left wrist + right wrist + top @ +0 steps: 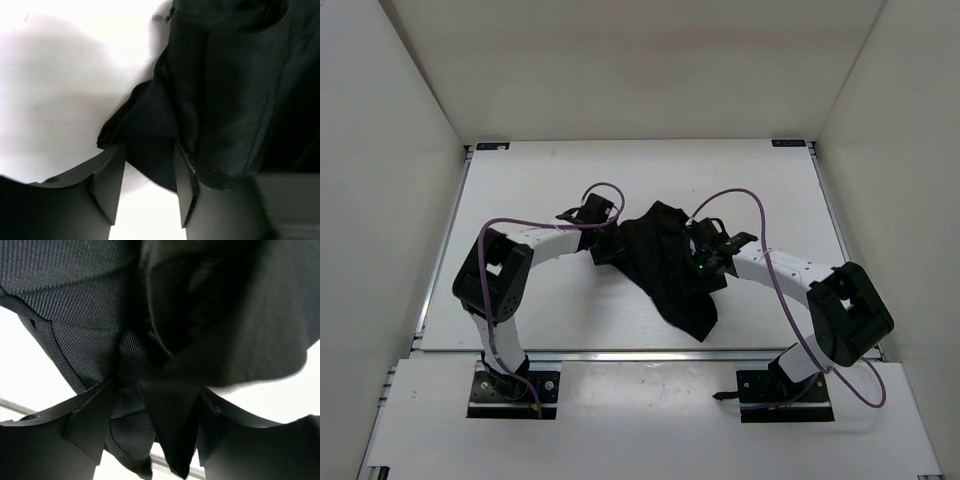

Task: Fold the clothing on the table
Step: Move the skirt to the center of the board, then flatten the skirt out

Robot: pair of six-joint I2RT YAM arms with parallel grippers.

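- The clothing (660, 270) lies crumpled in a dark heap on the worktop (540, 310), between the two pincers, with one corner trailing back toward the arm bases.
- The left pincer (149, 147) has its jaws apart. A fold of the hem lies between the tips and bare worktop shows through the gap behind it, so nothing looks gripped on that side.
- The right pincer (157, 385) is still closing on a thick bunch of cloth that fills the space between its jaws. More fabric is draped beyond the tips and to both sides.
- The step in hand, as I judge it, is taking hold of two points so the heap can be spread flat before any fold is made.
- To do it well, the left pincer should slide further in so the hem sits deep between the jaws. It should then close on one layer of edge, not a wad.
- The right pincer seems to have several layers between its open jaws. Pulling from it may drag the whole heap instead of opening it, so a grip nearer a corner would likely serve better.
- Both pincers should lift only a little and draw apart evenly, letting the pleats hang straight between them.
- Risk: the cloth is soft, and a shallow bite at the tips may let it slide out.
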